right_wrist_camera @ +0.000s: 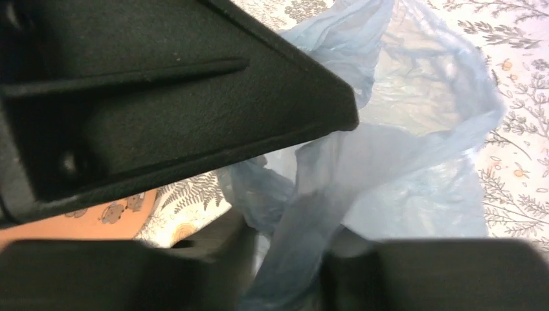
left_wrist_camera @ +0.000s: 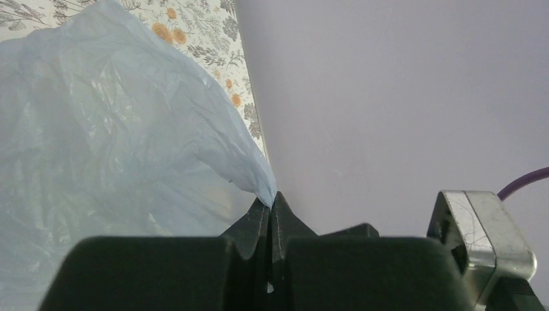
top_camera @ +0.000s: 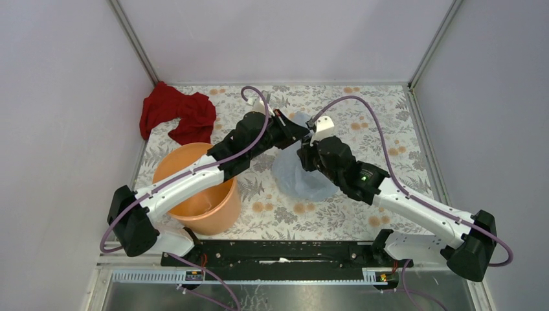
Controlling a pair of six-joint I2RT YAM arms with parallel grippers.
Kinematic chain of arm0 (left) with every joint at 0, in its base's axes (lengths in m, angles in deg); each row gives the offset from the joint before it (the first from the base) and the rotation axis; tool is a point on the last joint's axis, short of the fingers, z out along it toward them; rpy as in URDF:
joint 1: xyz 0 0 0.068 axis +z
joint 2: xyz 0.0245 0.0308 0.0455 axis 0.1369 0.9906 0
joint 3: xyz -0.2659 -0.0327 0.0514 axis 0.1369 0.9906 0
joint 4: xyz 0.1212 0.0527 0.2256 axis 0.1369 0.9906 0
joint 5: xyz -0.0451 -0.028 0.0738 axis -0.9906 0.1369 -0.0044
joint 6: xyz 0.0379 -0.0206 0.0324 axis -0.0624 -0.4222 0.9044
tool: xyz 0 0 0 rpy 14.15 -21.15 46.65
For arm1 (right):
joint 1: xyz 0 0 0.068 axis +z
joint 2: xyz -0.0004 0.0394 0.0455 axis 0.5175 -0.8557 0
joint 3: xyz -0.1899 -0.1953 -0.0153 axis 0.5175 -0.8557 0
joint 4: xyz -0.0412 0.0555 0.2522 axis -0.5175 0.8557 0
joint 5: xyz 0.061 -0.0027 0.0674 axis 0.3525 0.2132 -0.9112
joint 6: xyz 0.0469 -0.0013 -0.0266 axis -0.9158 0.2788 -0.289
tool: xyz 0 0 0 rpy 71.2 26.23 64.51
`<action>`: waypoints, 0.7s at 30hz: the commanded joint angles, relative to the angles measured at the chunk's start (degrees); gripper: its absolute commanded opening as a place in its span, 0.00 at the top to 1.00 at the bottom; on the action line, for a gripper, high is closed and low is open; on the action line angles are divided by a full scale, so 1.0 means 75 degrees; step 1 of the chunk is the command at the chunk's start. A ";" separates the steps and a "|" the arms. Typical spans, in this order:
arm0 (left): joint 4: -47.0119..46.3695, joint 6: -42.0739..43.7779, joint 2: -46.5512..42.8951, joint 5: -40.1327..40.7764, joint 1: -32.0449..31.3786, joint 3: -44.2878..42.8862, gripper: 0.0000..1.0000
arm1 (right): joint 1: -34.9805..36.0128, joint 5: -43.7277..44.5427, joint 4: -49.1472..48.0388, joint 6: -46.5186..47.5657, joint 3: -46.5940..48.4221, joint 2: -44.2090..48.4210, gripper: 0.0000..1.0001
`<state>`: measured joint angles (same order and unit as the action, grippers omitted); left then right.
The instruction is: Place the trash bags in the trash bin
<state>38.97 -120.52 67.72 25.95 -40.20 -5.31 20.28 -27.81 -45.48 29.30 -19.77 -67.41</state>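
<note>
The trash bag (top_camera: 303,176), a pale blue wrinkly film, hangs over the middle of the floral table. My left gripper (top_camera: 303,128) reaches across above it; in the left wrist view its jaws (left_wrist_camera: 270,202) are shut on a pinched corner of the bag (left_wrist_camera: 110,129). My right gripper (top_camera: 305,155) is at the bag's near left top; in the right wrist view a bunched strand of the bag (right_wrist_camera: 414,129) runs between its blurred fingers (right_wrist_camera: 291,262), which are still closing on it. The trash bin (top_camera: 194,188), an orange bucket, stands upright at the front left, apart from the bag.
A red cloth (top_camera: 178,116) lies crumpled at the back left, behind the bin. My left arm's black body (right_wrist_camera: 162,97) fills the upper left of the right wrist view, with an edge of the bin (right_wrist_camera: 65,227) below it. Grey walls enclose the table.
</note>
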 commanded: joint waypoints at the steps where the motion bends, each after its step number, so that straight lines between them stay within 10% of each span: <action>1: 0.0191 0.0395 -0.0236 0.0065 -0.0020 -0.0442 0.91 | 0.0165 0.1374 -0.0460 -0.0165 0.0283 -0.0045 0.83; 6: 0.1072 0.1708 -0.0733 0.0122 -0.0012 -0.0646 0.22 | 0.0172 0.2127 0.0016 -0.0362 0.0253 0.0022 1.00; 8: 0.1953 0.2346 -0.1030 0.0437 -0.0003 -0.0860 0.11 | 0.0157 0.2489 0.0344 -0.0421 0.0265 0.0081 1.00; 21: 0.7417 0.3343 -0.2654 0.2449 -0.0005 -0.1949 0.11 | 0.0146 0.3095 0.0994 0.0113 0.0595 0.0768 1.00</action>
<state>79.60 -96.14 48.07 37.03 -40.18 -19.06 21.22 -7.88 -38.12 27.81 -18.94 -63.54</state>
